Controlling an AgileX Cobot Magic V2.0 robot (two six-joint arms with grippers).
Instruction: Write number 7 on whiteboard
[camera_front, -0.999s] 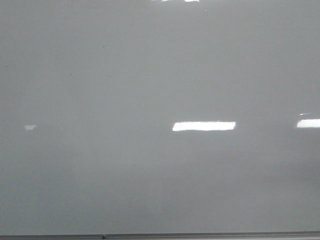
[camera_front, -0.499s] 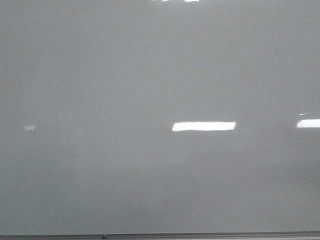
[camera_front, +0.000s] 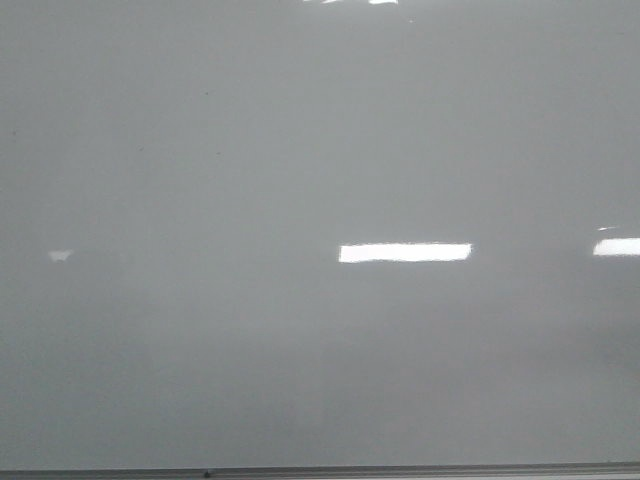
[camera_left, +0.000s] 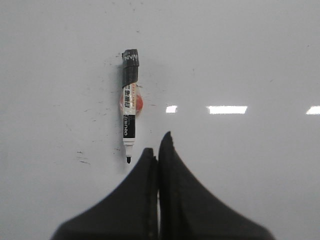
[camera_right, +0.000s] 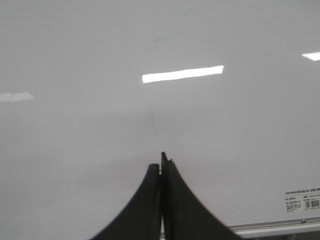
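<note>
The whiteboard (camera_front: 300, 360) is glossy pale grey and fills the front view, with a thin grey frame edge (camera_front: 400, 470) along the bottom. No number 7 shows on it in any view. In the left wrist view a black-and-white marker (camera_left: 129, 117) lies flat on the board (camera_left: 240, 60), uncapped, tip towards my left gripper (camera_left: 158, 145). That gripper is shut and empty, just beside the tip. My right gripper (camera_right: 160, 162) is shut and empty over bare board (camera_right: 75, 125). Neither gripper shows in the front view.
A small orange-red spot (camera_left: 140, 103) sits beside the marker's barrel. Small dark smudges (camera_left: 82, 160) mark the board near it. A faint thin line (camera_right: 151, 116) runs ahead of the right gripper. The frame edge (camera_right: 280, 227) and a printed label (camera_right: 301, 201) lie near that gripper.
The bright glare patch in the middle of the front view has stretched slightly to the left. Nothing else has visibly changed.
</note>
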